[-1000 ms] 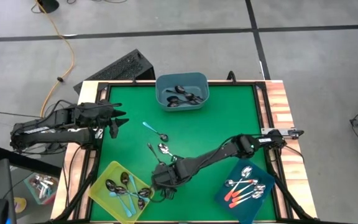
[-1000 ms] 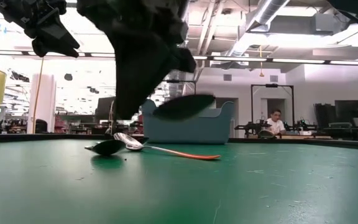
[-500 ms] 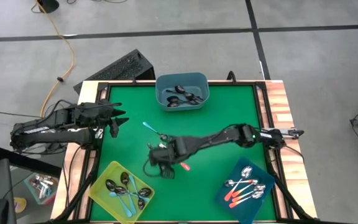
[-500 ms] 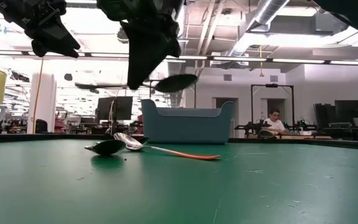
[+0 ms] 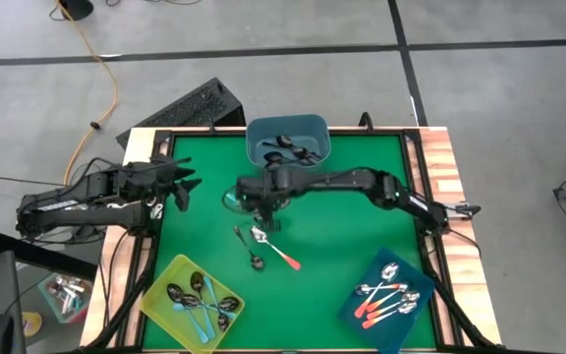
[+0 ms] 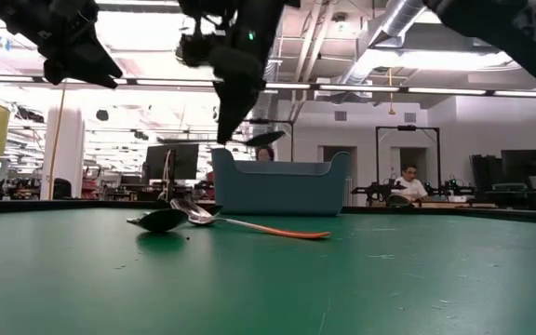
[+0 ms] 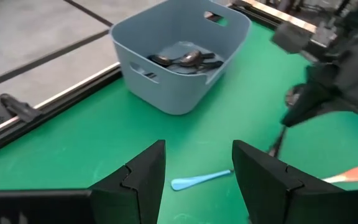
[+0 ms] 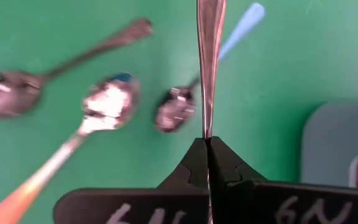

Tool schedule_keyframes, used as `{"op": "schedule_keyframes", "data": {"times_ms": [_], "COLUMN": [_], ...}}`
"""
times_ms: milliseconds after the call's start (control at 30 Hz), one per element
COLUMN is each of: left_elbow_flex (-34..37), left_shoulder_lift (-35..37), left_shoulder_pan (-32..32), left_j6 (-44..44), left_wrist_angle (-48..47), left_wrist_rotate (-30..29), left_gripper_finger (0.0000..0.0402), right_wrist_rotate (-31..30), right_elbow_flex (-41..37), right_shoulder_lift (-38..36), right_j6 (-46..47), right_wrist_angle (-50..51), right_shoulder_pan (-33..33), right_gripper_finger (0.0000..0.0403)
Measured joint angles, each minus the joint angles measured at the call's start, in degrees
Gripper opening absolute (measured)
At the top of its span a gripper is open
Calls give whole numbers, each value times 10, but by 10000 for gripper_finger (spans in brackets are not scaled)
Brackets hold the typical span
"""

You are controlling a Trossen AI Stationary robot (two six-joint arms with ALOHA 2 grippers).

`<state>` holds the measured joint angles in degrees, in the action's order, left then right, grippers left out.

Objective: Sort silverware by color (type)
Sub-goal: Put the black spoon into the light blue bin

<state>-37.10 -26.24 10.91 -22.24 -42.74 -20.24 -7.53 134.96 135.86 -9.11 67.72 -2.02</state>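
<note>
Green mat (image 5: 352, 226), grey floor around; lab room behind. Right gripper (image 5: 266, 193) pinched tight on plain metal spoon (image 8: 210, 56), held above mat near grey-blue bin (image 5: 288, 144). Loose spoons (image 5: 263, 246) on mat centre; others in yellow bin (image 5: 161, 296) and dark blue bin (image 5: 357, 310). Left gripper (image 5: 187, 184) at left edge, fingers part open, empty.
</note>
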Motion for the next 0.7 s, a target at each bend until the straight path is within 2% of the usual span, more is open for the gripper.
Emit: {"op": "schedule_keyframes", "data": {"times_ms": [333, 700], "left_elbow_flex": [0, 0], "left_shoulder_lift": [0, 0], "left_shoulder_pan": [0, 0], "left_j6": [-62, -115], "left_wrist_angle": [-3, -4], "left_wrist_rotate": [-46, -106], "left_gripper_finger": [170, 170], "right_wrist_rotate": [61, 66], "right_elbow_flex": [0, 1], "right_shoulder_lift": [-9, -57], "right_j6": [-134, -199], "right_wrist_angle": [-1, -13], "right_shoulder_pan": [-101, -176], "right_gripper_finger": [1, 1]}}
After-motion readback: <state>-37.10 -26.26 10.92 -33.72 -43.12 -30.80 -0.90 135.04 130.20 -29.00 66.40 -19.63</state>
